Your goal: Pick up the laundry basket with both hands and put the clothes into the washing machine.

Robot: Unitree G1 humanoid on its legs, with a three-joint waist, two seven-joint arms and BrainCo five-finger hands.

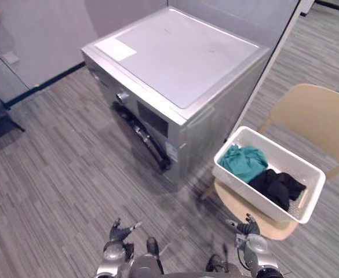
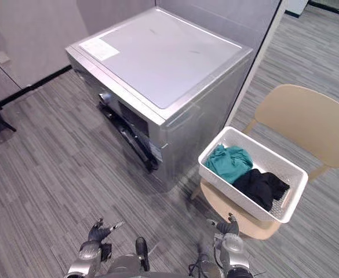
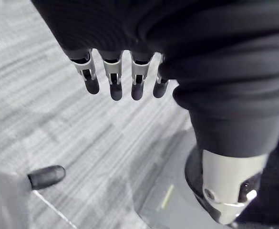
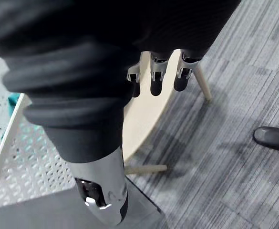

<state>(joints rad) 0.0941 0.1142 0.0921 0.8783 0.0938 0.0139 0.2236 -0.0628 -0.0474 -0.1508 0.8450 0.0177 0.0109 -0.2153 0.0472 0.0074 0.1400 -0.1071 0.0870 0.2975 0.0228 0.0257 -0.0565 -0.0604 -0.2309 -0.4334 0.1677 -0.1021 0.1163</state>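
Holding left hand (image 1: 118, 233) and right hand (image 1: 248, 227) low over the carpet, fingers straight and relaxed, gripping nothing. Seeing the laundry basket (image 1: 256, 200) sitting on the chair (image 1: 314, 116) just beside the washing machine (image 1: 181, 58), carrying a teal garment (image 1: 243, 162) and a black garment (image 1: 276, 185).

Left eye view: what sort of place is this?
Probably a lab or office laundry mock-up, not a home: a silver-grey front-loading washing machine stands on grey striped carpet tiles beside plain partition walls, and a white perforated plastic laundry basket of clothes sits on a beige shell chair.
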